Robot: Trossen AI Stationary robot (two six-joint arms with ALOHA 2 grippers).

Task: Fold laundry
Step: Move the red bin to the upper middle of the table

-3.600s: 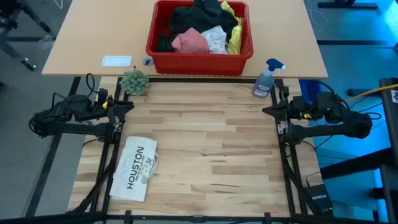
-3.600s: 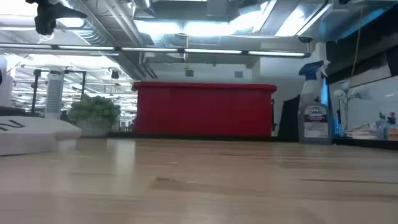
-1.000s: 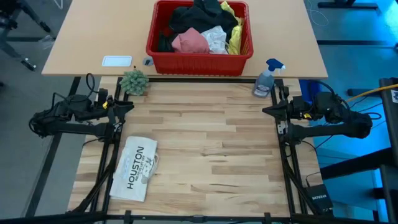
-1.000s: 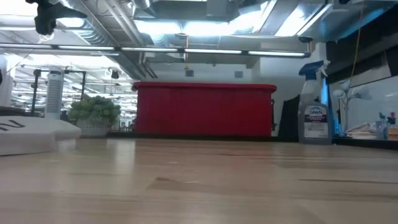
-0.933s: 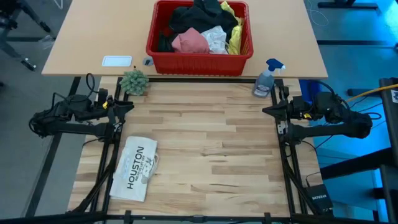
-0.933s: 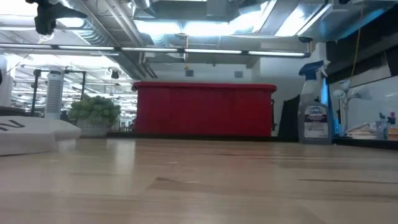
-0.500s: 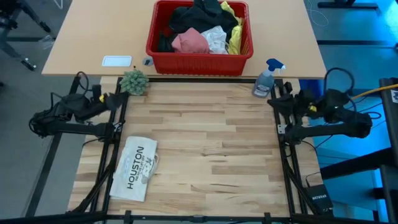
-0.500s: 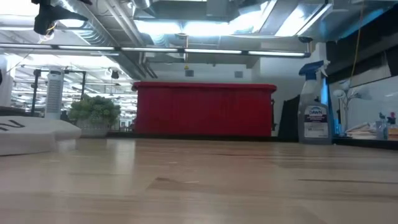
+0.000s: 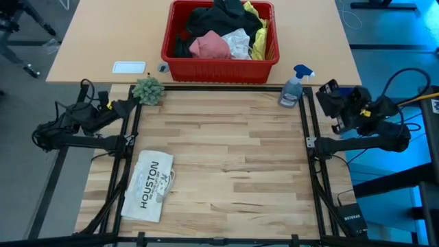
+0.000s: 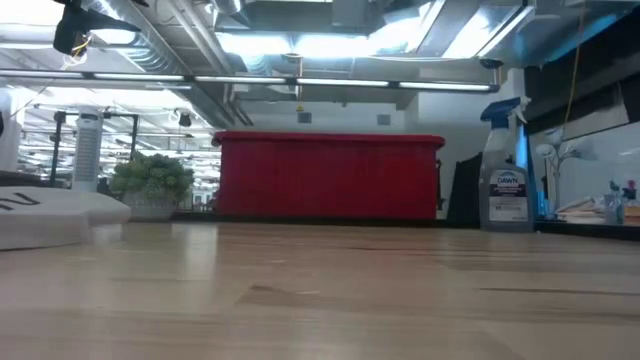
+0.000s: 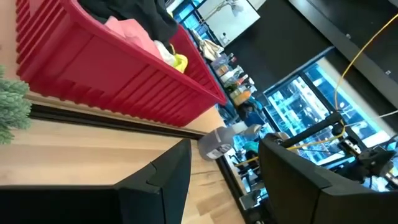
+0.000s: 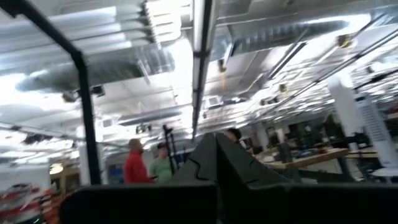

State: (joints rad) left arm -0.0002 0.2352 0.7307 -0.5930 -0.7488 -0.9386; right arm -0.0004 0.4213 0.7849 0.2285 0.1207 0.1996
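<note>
Fingers [image 11: 292, 180] of the left arm stand apart with nothing between them, while the right arm's fingers [image 12: 211, 158] are pressed together into one dark wedge.

From above, the red basket [image 9: 219, 66] sits on the far desk [image 9: 89, 48] and serves as the landmark. Inside it the laundry is heaped: black trousers [image 9: 216, 17] across the top, a pink cloth [image 9: 208, 46] toward the basket's near wall, a white cloth [image 9: 236, 42] just beside the pink one, and a yellow T-shirt [image 9: 259, 38] against the basket's right wall. A small green plant [image 9: 148, 90] stands near the basket's front-left corner and a spray bottle [image 9: 293, 87] near its front-right corner. The left gripper [image 9: 127, 108] hangs just left of the plant, at the left edge of the wooden desk [image 9: 226, 165]. The right gripper [image 9: 329, 92] is raised past the spray bottle, off to the basket's right. A flat white item printed HOUSTON [image 9: 148, 185] lies well in front of the basket, to its left.

At desk height, the basket's red wall fills the middle, plant to its left, spray bottle to its right.

Through the left wrist camera, the basket shows its ribbed side, with dark, pink and yellow fabric above the rim.

Through the right wrist camera, ceiling lights and three people [image 12: 146, 165] show far behind the closed fingers.
</note>
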